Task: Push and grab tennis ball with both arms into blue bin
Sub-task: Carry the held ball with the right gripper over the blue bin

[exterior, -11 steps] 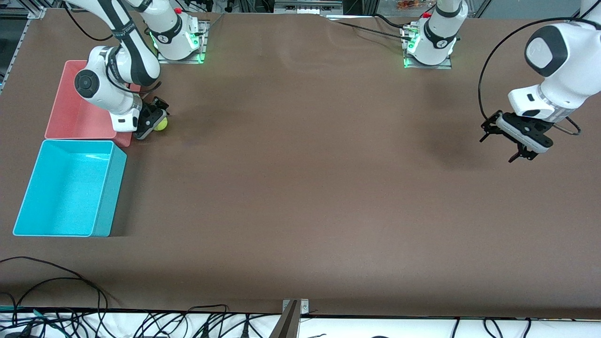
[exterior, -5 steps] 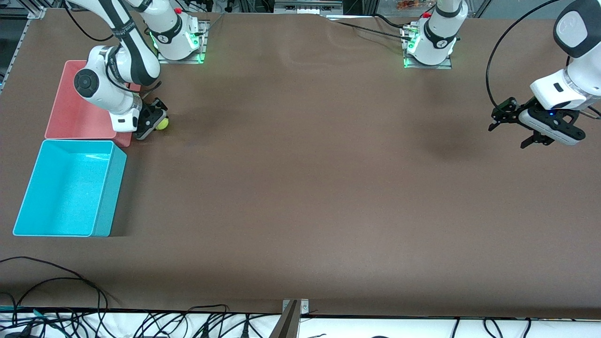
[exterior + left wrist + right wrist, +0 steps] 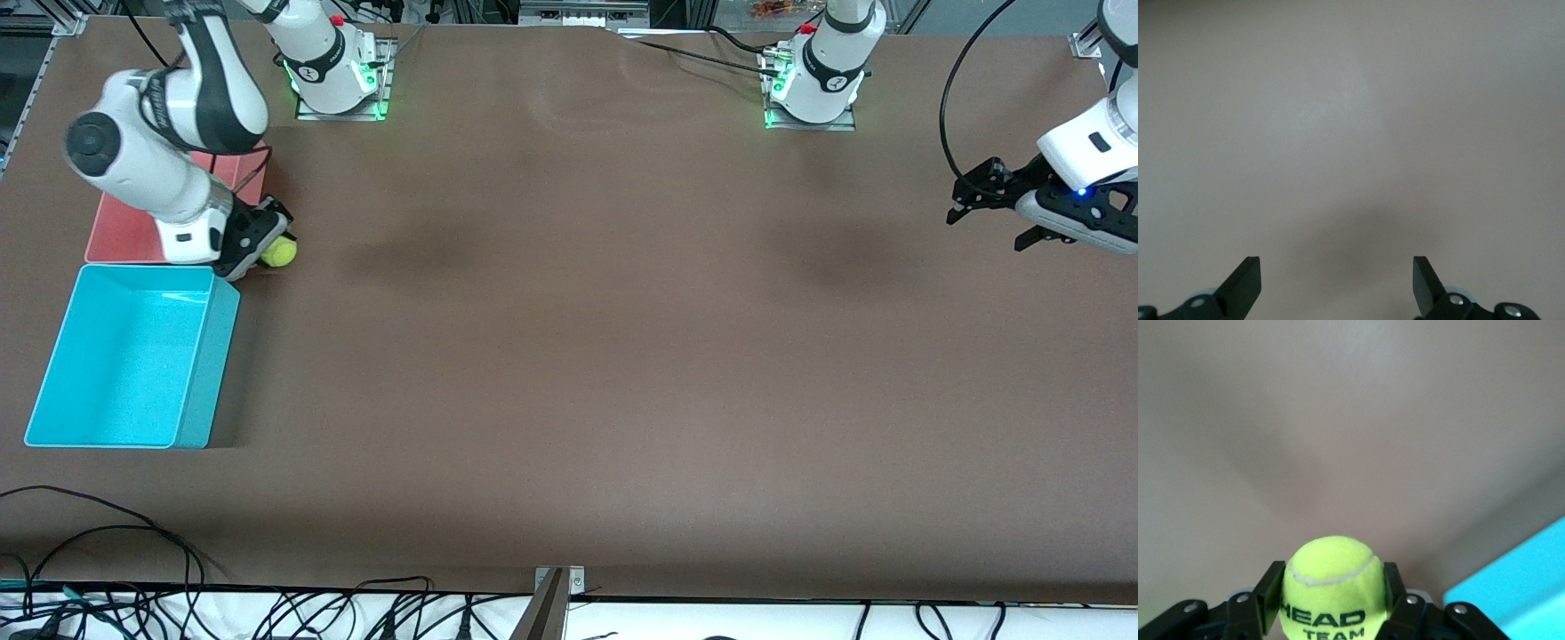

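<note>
In the front view, the right gripper point(image 3: 267, 242) is clamped on the tennis ball point(image 3: 284, 252), holding it up above the brown table point(image 3: 569, 356), just beside the corner of the blue bin point(image 3: 133, 356) that lies closest to the arm bases. The ball is not over the bin's opening; it sits over bare tabletop near the gap between the blue bin and the pink bin point(image 3: 133, 236). The pink bin lies farther from the front camera than the blue one, touching or nearly touching it, and the right arm's white wrist covers a good part of it. The left gripper point(image 3: 1005, 200) hangs in the air over the left arm's end of the table, well apart from the ball and both bins, its fingers spread wide with nothing between them; this arm is still moving up and away. Loose black cables point(image 3: 107, 569) trail along the table edge closest to the camera

In the left wrist view, the left gripper point(image 3: 1337, 287) shows two black fingertips point(image 3: 1245, 283) standing far apart over plain tabletop

In the right wrist view, the right gripper point(image 3: 1328, 593) grips the tennis ball point(image 3: 1331, 583) between its two fingers point(image 3: 1268, 590), one pressed on each side, with dark lettering on the ball. A corner of the blue bin point(image 3: 1511, 593) shows below and to one side of the ball
</note>
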